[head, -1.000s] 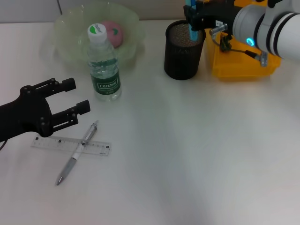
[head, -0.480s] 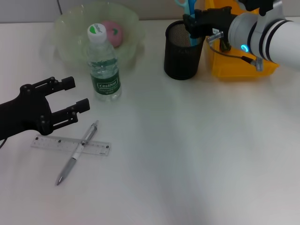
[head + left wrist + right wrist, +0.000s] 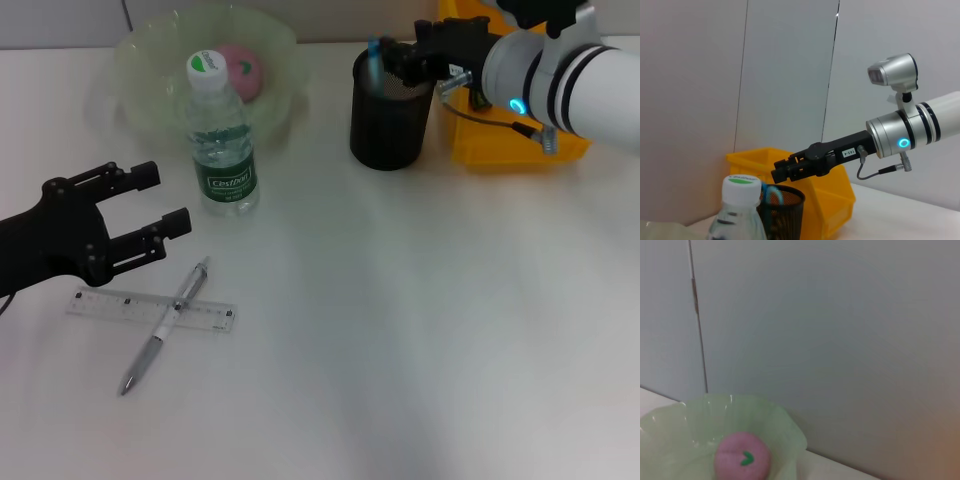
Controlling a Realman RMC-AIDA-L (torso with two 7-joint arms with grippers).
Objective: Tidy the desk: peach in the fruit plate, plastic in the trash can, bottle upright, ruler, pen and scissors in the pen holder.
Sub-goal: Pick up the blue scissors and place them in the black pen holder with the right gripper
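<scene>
The pink peach lies in the green fruit plate; both also show in the right wrist view, peach in plate. The bottle stands upright in front of the plate. Blue scissors stand inside the black mesh pen holder, handle at the rim. My right gripper hovers open just above the holder, apart from the scissors. The clear ruler lies flat with the pen across it. My left gripper is open, just above them. No plastic trash lies on the table.
A yellow trash can stands to the right of the pen holder, under my right arm. The left wrist view shows the bottle cap, the pen holder and the yellow trash can in a row.
The scissors, held above the pen holder before, have dropped into it and my right gripper has let go of them. The left arm has not moved.
</scene>
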